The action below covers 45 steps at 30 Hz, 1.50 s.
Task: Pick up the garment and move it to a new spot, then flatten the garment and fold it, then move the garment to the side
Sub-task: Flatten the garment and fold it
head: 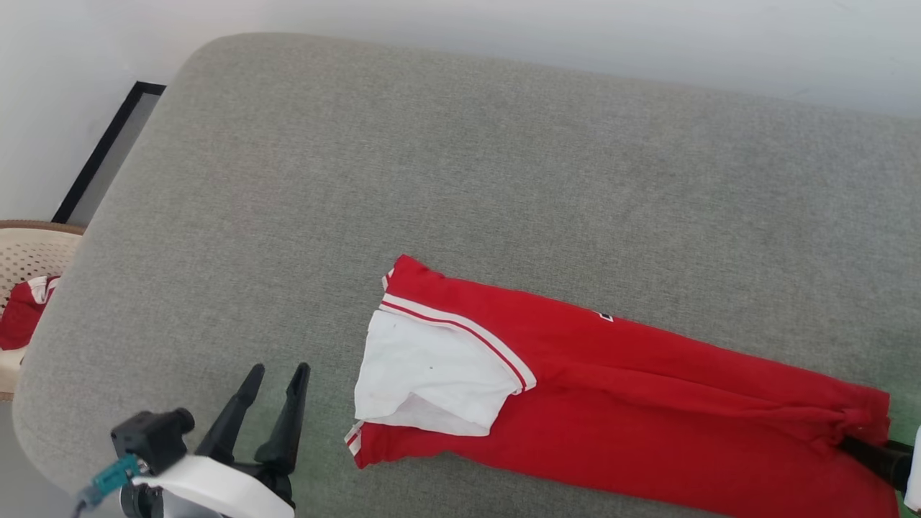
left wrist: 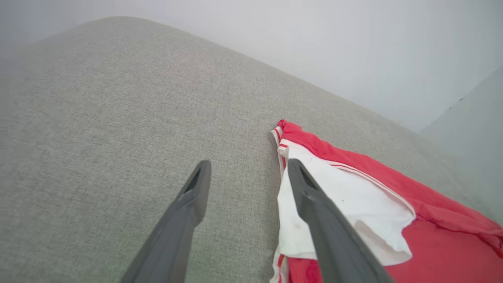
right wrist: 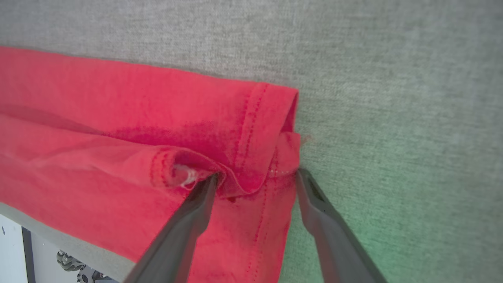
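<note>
Presently the garment (head: pixel 647 403) lies on the near half of a grey upholstered cushion (head: pixel 432 165). It is drawn out into a long narrow band, with the body doubled lengthwise. Its white sleeve (head: pixel 432 374) is turned over the red at the robot's left end, and the hem (right wrist: pixel 255 118) is at the right end. Judged from this lay, the stretched position serves the flattening and folding step, since it puts each end within reach of one arm.

The left hand (head: pixel 279 370) hovers just beside the sleeve end with its fingers spread wide, holding nothing. Its wrist view places one finger over bare cushion and the other over the sleeve's edge. It appears lined up to take that end, but contact cannot be confirmed.

The right hand (right wrist: pixel 257 176) is at the hem corner, fingers apart and not closed on the cloth. One fingertip sits against a puckered fold and the other at the hem's outer edge, with bunched cloth between them.

The head view gives the whole lay of the shirt, but cloth masks the right fingertips there. The right wrist view supplies the finger spacing and the hem stitching. The head view also records a cream basket (head: pixel 32 252) at the far left, well apart from the work, holding a red cloth bundle (head: pixel 21 316).
</note>
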Available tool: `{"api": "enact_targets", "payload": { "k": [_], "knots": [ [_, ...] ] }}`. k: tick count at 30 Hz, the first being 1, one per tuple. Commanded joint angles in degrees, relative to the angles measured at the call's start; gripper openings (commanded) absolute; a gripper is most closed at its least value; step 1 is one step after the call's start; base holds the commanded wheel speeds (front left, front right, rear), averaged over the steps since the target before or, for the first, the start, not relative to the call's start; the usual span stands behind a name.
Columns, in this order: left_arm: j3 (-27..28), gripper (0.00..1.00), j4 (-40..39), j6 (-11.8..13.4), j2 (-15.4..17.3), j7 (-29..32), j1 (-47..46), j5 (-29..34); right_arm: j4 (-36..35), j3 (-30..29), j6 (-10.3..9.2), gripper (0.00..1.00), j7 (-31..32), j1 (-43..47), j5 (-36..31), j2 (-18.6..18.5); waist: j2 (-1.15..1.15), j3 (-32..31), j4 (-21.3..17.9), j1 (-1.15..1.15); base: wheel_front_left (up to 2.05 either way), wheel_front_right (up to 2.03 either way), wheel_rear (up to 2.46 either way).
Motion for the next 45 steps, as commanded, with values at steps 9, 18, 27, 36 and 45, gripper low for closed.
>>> {"api": "enact_targets", "payload": {
  "k": [9,18,27,36,45],
  "knots": [
    [6.23,1.00,-2.87,0.06,-3.87,-0.25,3.10,10.62,0.31,0.33,-0.02,1.00,2.07,0.02,-1.10,2.02,0.00,-0.45,0.19,0.00,0.00,0.00,0.00],
    [8.39,1.00,-4.52,0.06,-5.23,-0.26,4.18,14.14,-4.59,-4.70,-0.03,1.00,5.92,2.14,-1.59,0.97,0.00,-0.12,-0.60,0.00,0.00,0.00,0.00],
    [7.82,1.00,-4.14,0.06,-5.65,-0.26,2.32,17.46,1.02,1.51,0.12,0.29,6.21,-3.08,-5.08,6.75,0.00,0.54,-0.60,0.00,0.00,0.00,0.00],
    [9.62,1.00,-4.82,0.06,-5.68,-0.26,3.47,21.49,4.58,0.41,-0.08,0.00,3.40,-5.81,-4.81,5.26,0.00,-0.05,-1.09,0.00,0.00,0.00,0.00],
    [11.65,1.00,-5.98,0.06,-5.67,-0.26,4.33,23.12,4.93,-6.57,-0.15,0.00,0.10,-7.95,-4.02,2.01,0.00,0.29,-3.64,0.00,0.00,0.00,0.00]
  ]
}}
